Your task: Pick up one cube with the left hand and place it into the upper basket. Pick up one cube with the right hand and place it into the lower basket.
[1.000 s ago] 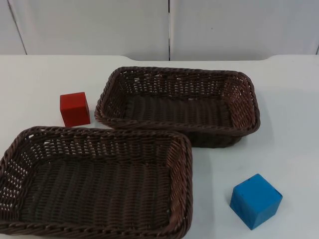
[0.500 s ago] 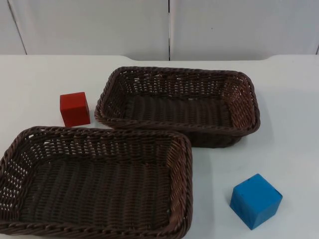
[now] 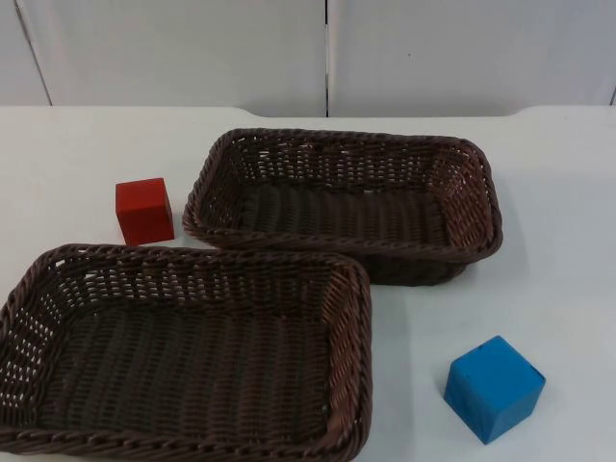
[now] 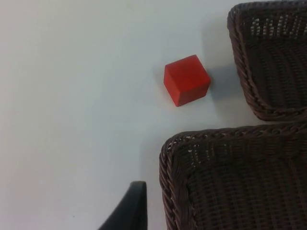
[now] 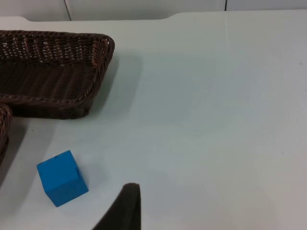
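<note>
- Seeing nothing moving across the last second in the top view: red cube (image 3: 144, 211), blue cube (image 3: 494, 388) and both baskets sitting exactly where they were, no arm entering from either upper corner.
- Reading that as a task not yet begun, with both cubes lying on the white table (image 3: 568, 241) and both baskets holding nothing.
- Finding the red cube just beside the left end of the upper basket (image 3: 486, 207), and just above the far rim of the lower basket (image 3: 361, 366); apart from both, touching neither.
- Finding the blue cube off the right end of the lower basket, near it but clear, and well apart from the red one.
- Hanging above the table: left pincer (image 4: 128, 211), looking down on the red cube (image 4: 186, 79) with the lower basket's corner (image 4: 168, 158) close beside one black fingertip; not possible to tell how wide the pincer stands.
- Hanging likewise: right pincer (image 5: 123, 208), with the blue cube (image 5: 62, 178) near its fingertip and the upper basket's end (image 5: 103, 67) beyond; opening again not possible to tell.
- Judging the next need as a descent of each pincer onto its own cube, red for the upper basket, blue for the lower.
</note>
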Robot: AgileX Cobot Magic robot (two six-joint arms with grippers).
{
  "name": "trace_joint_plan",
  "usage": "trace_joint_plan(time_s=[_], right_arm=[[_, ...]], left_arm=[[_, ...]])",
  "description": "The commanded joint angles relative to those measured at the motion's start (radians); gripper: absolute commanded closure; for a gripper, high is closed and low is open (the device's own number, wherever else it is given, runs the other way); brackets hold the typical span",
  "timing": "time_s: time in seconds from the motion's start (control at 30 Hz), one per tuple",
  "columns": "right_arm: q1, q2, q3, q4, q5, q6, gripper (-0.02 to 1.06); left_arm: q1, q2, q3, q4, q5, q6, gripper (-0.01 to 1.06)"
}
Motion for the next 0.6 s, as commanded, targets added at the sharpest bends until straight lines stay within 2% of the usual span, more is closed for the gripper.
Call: trace_joint_plan(time_s=[0.0, 0.2, 0.57], right_arm=[[-0.004, -0.003, 0.001, 0.000, -0.003, 0.000, -0.01], [-0.004, -0.003, 0.001, 0.000, -0.003, 0.000, -0.01], [-0.004, -0.003, 0.001, 0.000, -0.003, 0.000, -0.01]], left_arm=[[0.003, 0.044, -0.025, -0.012, -0.009, 0.012, 0.00], [0.001, 0.147, -0.081, -0.091, -0.007, 0.098, 0.00], [0.000, 0.329, -0.215, -0.098, -0.005, 0.182, 0.00]])
